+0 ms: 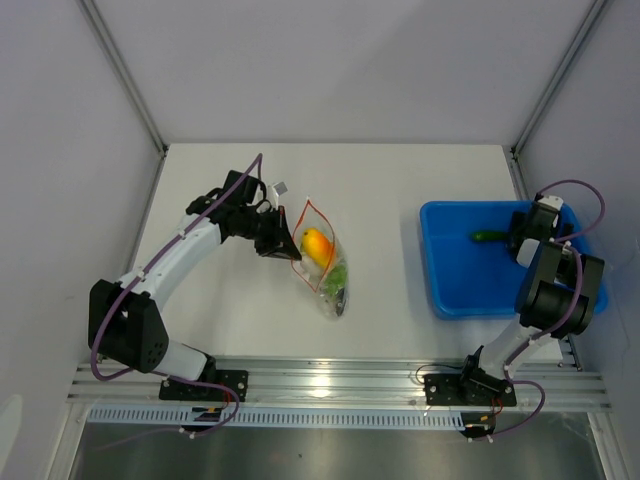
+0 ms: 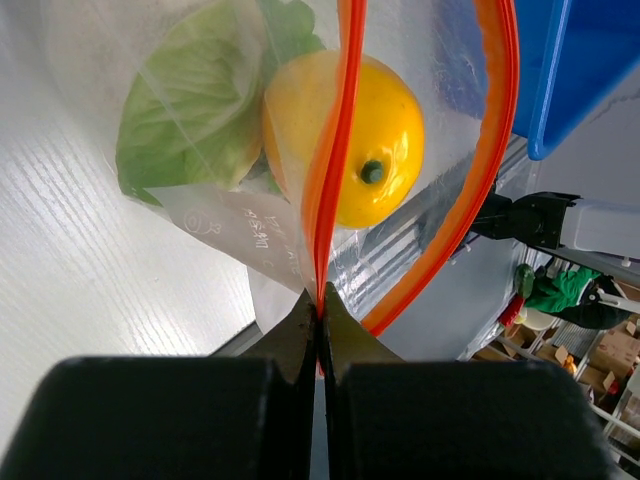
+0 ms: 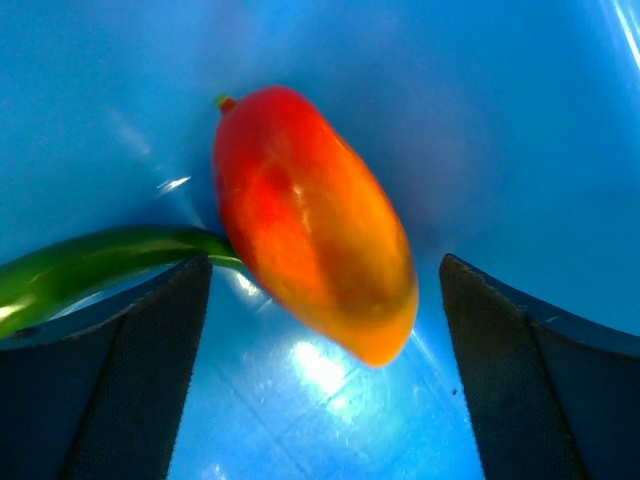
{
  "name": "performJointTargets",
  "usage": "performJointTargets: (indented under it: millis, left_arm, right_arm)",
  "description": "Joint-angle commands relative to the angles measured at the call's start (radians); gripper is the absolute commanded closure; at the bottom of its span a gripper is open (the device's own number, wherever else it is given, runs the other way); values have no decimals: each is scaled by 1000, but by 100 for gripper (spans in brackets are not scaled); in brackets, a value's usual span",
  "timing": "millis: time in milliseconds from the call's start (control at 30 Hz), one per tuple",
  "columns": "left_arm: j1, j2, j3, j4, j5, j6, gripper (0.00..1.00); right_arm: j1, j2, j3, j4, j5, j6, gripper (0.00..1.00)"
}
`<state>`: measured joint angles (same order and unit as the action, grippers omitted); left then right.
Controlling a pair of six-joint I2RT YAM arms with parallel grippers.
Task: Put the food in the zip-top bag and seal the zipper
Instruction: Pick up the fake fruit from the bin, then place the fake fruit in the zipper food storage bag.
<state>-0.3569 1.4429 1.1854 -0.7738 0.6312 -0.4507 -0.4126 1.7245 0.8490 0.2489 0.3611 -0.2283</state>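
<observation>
With the left gripper [image 2: 320, 300] pinched shut on the zipper [image 2: 335, 150] of the zip-top bag [image 1: 325, 270] lying left of centre on the table [image 1: 230, 180], the right gripper [image 3: 322, 275], jaws spread either side of the red-orange mango [image 3: 310, 220] in the blue tray [image 3: 500, 120], should close squarely across its middle, clear of the green chilli [image 3: 90, 265] beside it.

left fingers [image 1: 286, 246] at zip-top bag [image 1: 328, 297] mouth, food [image 1: 316, 243] inside; right arm [image 1: 552, 278] over tray [image 1: 455, 275]
</observation>
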Motion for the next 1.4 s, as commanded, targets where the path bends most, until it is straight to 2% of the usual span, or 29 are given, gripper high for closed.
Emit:
performJointTargets:
  millis: [0, 33, 133, 167, 400, 533, 833, 933, 1100, 1200, 1367]
  left_arm:
    - [-1, -29, 2, 5, 2, -20, 99]
    - [-1, -29, 2, 7, 2, -20, 100]
    - [-1, -32, -7, 8, -2, -25, 99]
    - [-1, -36, -9, 8, -2, -26, 99]
    - [-2, -45, -24, 22, -4, -37, 100]
    - [-4, -45, -21, 30, 2, -45, 99]
    - [-11, -61, -30, 38, 4, -33, 99]
    - [-13, -65, -29, 45, 4, -26, 99]
    - [-13, -72, 6, 39, 15, -19, 99]
    - [-13, -65, 26, 39, 18, -14, 99]
    - [-13, -61, 26, 44, 27, -11, 99]
  right_arm:
    - [-3, 44, 31, 72, 42, -6, 7]
    - [-3, 50, 38, 67, 39, -6, 11]
    - [-2, 69, 50, 49, 38, 3, 34]
    - [-2, 70, 50, 47, 39, 6, 45]
    - [-2, 67, 29, 24, 35, 7, 72]
    - [-2, 41, 25, -6, 15, 30, 100]
    - [34, -155, -18, -34, 42, 121, 100]
    - [54, -215, 7, -121, 88, 148, 100]
    - [70, -342, 68, -354, 55, 289, 100]
    - [152, -437, 105, -439, 53, 308, 100]
    - [296, -470, 269, -664, -144, 403, 100]
